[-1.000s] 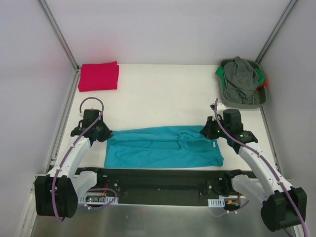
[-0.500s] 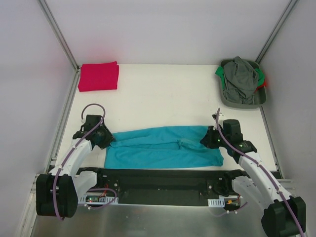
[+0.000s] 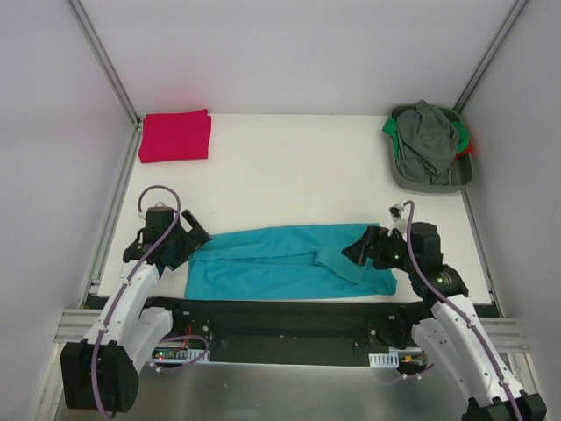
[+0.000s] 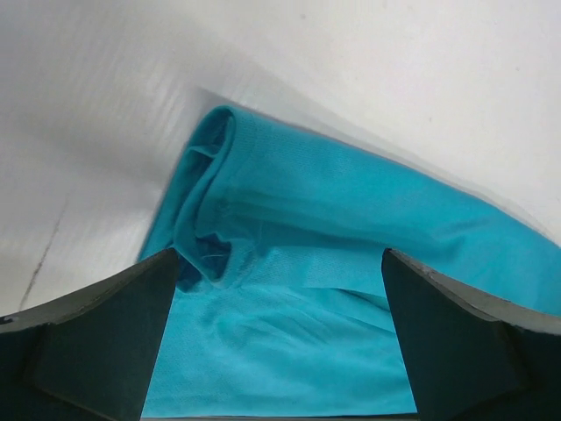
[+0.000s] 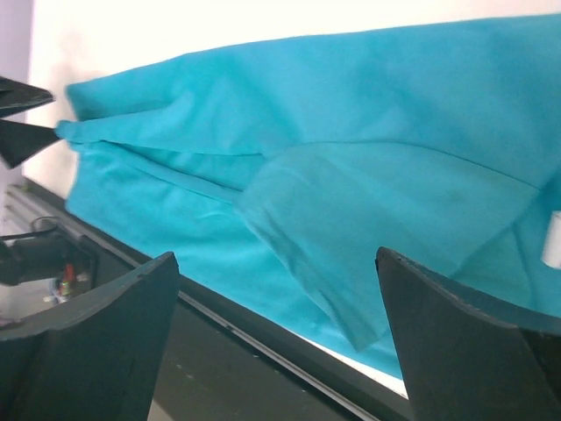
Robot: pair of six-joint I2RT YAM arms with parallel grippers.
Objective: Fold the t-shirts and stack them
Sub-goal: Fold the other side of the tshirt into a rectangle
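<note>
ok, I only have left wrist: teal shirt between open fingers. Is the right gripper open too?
Observer: Yes, the right gripper is open over the right end of the teal shirt, gripping nothing.
Operator: Where's the red one?
Observer: The red shirt lies folded at the far left corner of the table.
Operator: More to fold?
Observer: A bin at the far right holds crumpled clothes, grey on top.

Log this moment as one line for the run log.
teal t-shirt: folded lengthwise, near edge | left gripper: open, at left end | right gripper: open, over right end | red t-shirt: folded, far-left corner
</note>
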